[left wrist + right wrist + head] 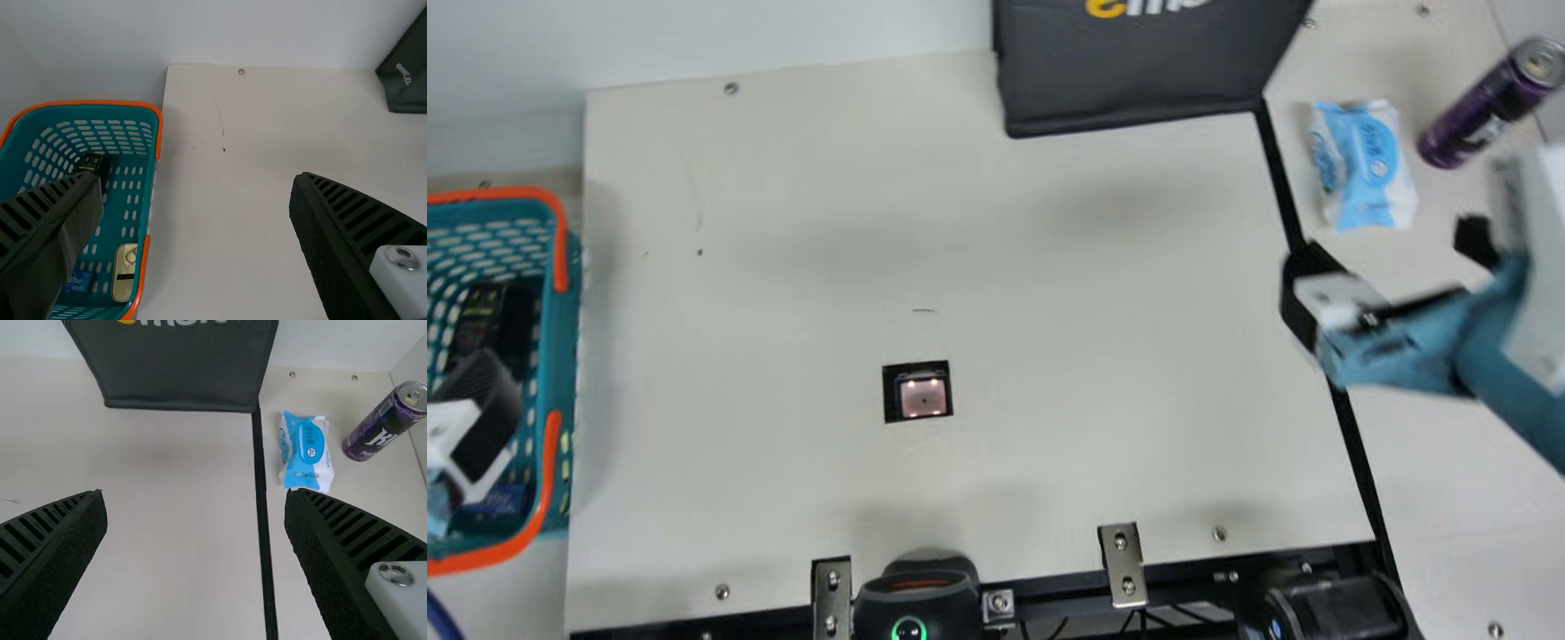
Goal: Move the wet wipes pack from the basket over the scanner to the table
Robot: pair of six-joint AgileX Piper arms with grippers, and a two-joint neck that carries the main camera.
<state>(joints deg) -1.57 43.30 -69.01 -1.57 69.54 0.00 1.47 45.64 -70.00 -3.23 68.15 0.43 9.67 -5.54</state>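
The light-blue and white wet wipes pack (1362, 166) lies flat on the table's right part, beyond the black strip; the right wrist view also has the pack (306, 451). My right gripper (1390, 268) stands open on the near side of the pack, not touching it; in its wrist view the right gripper (195, 520) has nothing between its fingers. At the left edge, my left gripper (482, 404) is at the teal basket (559, 356). The left wrist view has the left gripper (193, 220) open and empty, one finger over the basket (148, 220). A lit scanner window (921, 397) is set into the tabletop.
A purple can (1485, 111) lies right of the pack. Behind is a dark bag (1129, 67). In the basket are a black item (93, 165), a gold-coloured item (125, 272) and a blue packet (79, 281). A black device (918, 597) sits at the near edge.
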